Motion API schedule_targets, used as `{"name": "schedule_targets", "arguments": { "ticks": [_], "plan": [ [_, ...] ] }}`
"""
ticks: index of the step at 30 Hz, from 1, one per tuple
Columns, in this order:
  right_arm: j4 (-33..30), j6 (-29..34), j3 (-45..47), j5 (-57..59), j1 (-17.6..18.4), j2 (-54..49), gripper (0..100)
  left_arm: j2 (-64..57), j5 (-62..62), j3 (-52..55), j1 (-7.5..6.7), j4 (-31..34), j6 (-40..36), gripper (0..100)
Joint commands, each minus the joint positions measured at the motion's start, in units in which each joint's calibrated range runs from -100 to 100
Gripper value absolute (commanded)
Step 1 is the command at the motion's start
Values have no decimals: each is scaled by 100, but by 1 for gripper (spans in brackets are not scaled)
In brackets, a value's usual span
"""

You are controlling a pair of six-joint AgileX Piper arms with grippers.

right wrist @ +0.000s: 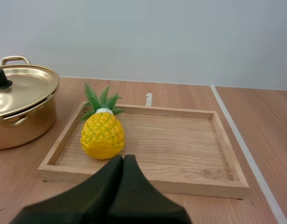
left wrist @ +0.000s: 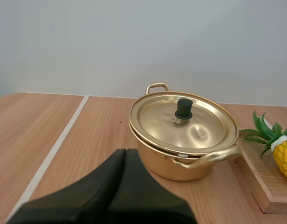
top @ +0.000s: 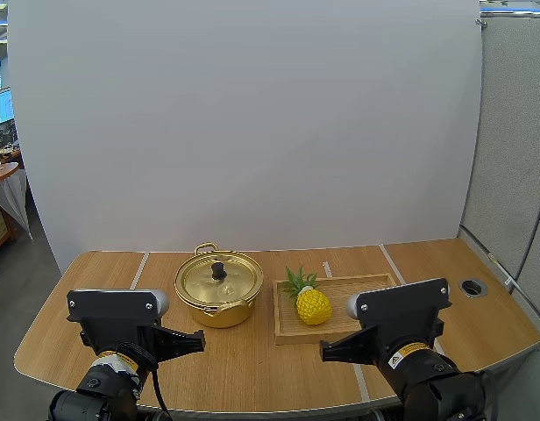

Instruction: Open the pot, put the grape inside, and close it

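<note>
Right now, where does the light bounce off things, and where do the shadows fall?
Left wrist view: the lid gleams softly, with no harsh glare. Right wrist view: the pineapple leaves only a faint shadow on the wooden tray, so the light looks diffuse. High view: the table is evenly lit, with a soft shadow hugging the pot.

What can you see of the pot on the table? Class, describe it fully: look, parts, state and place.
The pot is round, shiny and gold-coloured, seemingly metal. Its matching lid sits closed on top, with a black knob at its centre. Two looped handles stick out on opposite sides. It stands upright on the wooden table, left of the tray and apart from it. Nothing else touches it.
</note>
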Motion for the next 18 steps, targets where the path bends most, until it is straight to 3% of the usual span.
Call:
{"name": "schedule_targets", "arguments": {
  "ticks": [1, 18],
  "plan": [
    [-21, -13, 0, -79, 141, -37, 0, -41, -82, 0, 2, 9, 20, 0],
    [-10, -13, 0, -79, 103, -37, 0, -41, -82, 0, 2, 9, 20, 0]
  ]
}}
